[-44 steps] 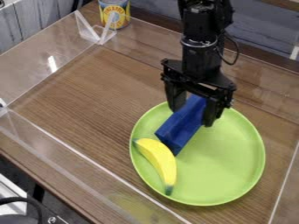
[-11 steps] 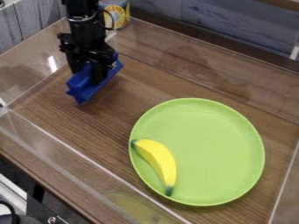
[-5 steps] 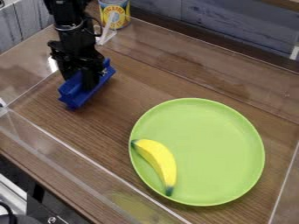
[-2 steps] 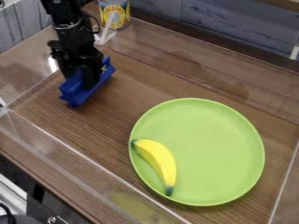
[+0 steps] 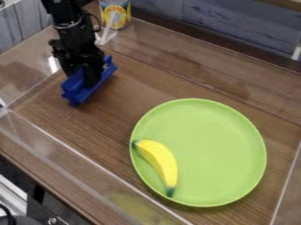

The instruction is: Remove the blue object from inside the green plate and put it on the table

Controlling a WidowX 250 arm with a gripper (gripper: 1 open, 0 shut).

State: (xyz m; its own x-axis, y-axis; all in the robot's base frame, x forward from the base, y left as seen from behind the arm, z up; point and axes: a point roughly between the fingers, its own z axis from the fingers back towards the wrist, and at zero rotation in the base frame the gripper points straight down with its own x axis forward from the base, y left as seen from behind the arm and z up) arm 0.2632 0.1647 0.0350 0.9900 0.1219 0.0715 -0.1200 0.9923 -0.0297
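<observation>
You have one blue block (image 5: pixel 88 83), one green plate (image 5: pixel 200 151), one banana (image 5: pixel 157 165), one can (image 5: pixel 115 13) and one set of black jaws (image 5: pixel 79 61) in front of you, all on or over a single counter (image 5: pixel 100 132). The block, your task's thing, is a deep royal blue, elongated and straight-sided, and it lies at a slant near the far left part of the counter as you look at it, off the plate and well apart from it. Your jaws are clamped on the block, and they cover much of its upper part, so you see mainly its near end and its right side. You cannot tell from this view whether its underside touches the counter.

The plate is one flat lime-green round with a shallow rim and a smooth, even surface. On its left part you have the banana, yellow and gently curved, with a dark greenish tip at the end nearest you. The counter is brown with a wood grain running across it, and you can see clear, shiny walls along its border, the near one catching pale reflections. At the far edge, behind the arm (image 5: pixel 69 10), stands the can, rounded, with a yellow and pale label; its print is too small for you to read. The arm is black, with a knobbly, jointed shape, and it reaches down to the block from above.
</observation>
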